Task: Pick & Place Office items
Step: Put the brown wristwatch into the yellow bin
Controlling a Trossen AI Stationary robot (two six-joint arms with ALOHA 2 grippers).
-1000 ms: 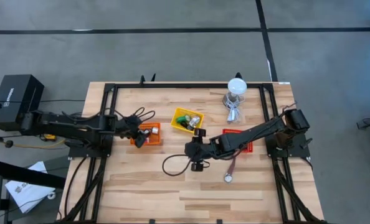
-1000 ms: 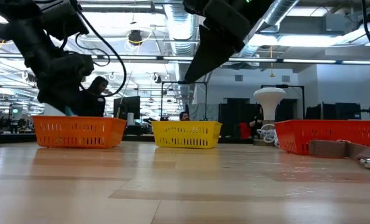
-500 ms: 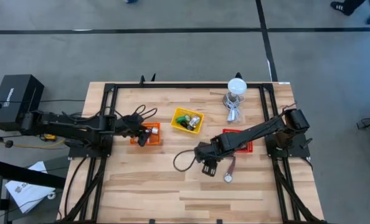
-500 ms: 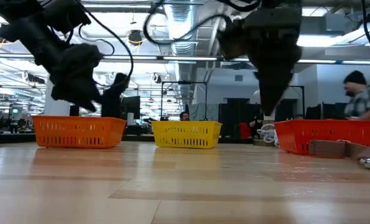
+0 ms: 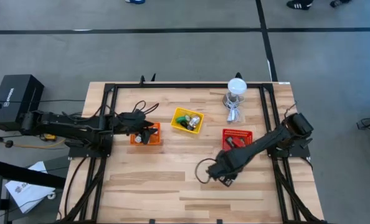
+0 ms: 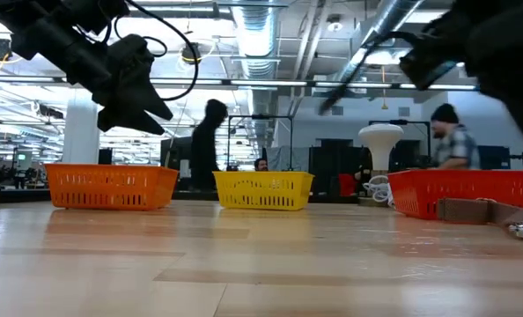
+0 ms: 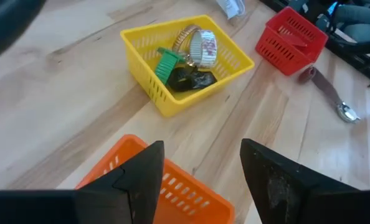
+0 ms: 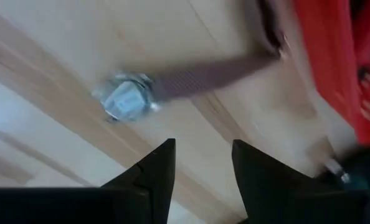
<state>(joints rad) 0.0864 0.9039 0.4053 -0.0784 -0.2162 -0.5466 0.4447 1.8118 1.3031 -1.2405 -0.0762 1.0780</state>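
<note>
Low view, wooden table [image 6: 244, 264], hall (people) behind

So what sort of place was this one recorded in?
Probably a large open lab or workshop in an industrial-style building. Behind the wooden table the low view shows exposed ceiling ducts, rows of desks with monitors, and people walking past. The floor around the table is bare concrete.

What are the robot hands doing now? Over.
Left gripper open above orange bin. Right gripper open over brown strap, beside red bin. Nothing blocking.
</note>
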